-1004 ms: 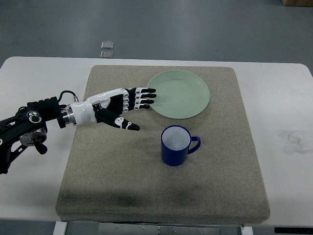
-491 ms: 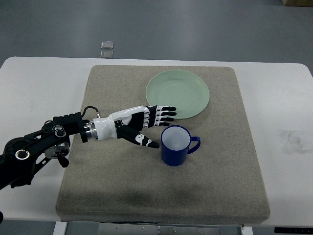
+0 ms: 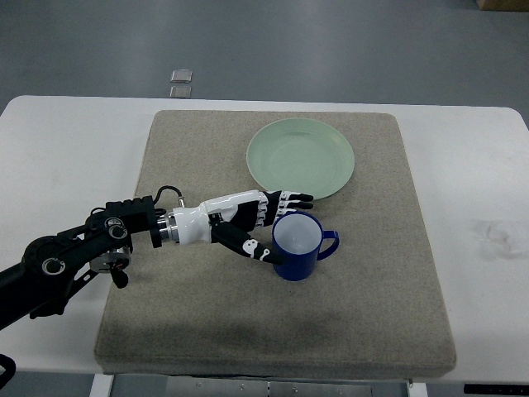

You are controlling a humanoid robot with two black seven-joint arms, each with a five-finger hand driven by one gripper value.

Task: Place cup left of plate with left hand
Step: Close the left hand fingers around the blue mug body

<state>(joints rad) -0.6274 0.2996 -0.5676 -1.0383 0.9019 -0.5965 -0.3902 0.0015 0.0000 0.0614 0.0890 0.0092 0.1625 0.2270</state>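
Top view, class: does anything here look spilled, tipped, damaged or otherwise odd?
Nothing is tipped or spilled. The blue cup stands upright on the mat, the green plate lies flat and whole. The only blemish is a faint smudge on the white table, right of the mat. The left hand is at the cup.

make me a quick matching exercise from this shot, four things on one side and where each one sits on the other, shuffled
Things:
1. plate
2. cup
3. left hand
4. mat

Places:
A. spread across the white table, under everything else
B. far part of the mat, right of its middle
C. against the cup's left side, fingers and thumb around it
D. just nearer than the plate, handle pointing right

Pairs: 1-B, 2-D, 3-C, 4-A
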